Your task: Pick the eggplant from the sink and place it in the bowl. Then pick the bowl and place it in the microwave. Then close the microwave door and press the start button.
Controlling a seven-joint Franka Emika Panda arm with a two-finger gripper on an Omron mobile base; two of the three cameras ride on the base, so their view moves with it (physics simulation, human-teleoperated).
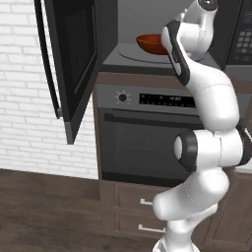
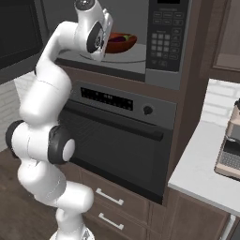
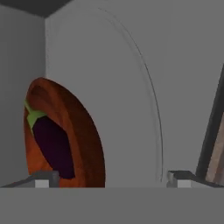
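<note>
My tool stood wide, gripping nothing. At hand-view left, the small glossy dark purple eggplant lay inside the shallow reddish-brown wooden bowl.

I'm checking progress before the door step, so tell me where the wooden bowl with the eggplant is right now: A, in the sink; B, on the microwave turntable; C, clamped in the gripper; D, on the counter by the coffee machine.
B: the bowl sits on the glass turntable inside the open microwave, with the eggplant lying in it, and the gripper stands open beside it.
</note>
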